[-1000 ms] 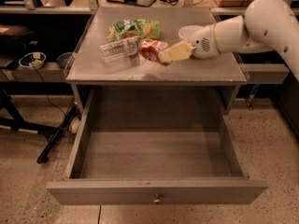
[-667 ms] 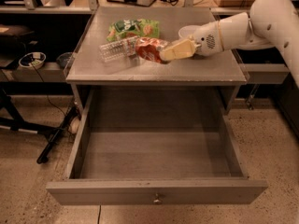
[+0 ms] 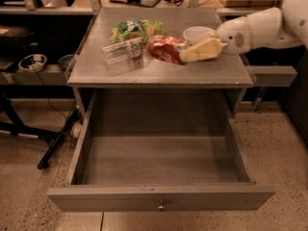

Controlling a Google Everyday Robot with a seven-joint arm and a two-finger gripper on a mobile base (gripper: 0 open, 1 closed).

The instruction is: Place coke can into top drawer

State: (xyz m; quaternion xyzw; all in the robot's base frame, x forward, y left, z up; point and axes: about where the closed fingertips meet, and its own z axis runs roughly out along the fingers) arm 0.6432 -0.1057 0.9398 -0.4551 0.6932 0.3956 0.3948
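Note:
The coke can, red with white markings, lies tilted on its side over the middle of the cabinet top. My gripper reaches in from the right on a white arm, and its cream fingers are closed on the can's right end. The top drawer is pulled fully open below the cabinet top, with a small round knob on its front panel. Its inside shows bare.
A clear plastic water bottle lies left of the can. A green snack bag lies behind it. A white bowl sits behind my gripper. Shelves and cables stand to the left, with a dark stand leg on the floor.
My gripper has drawn back to the right and slightly up, and the coke can has moved with it, away from the water bottle.

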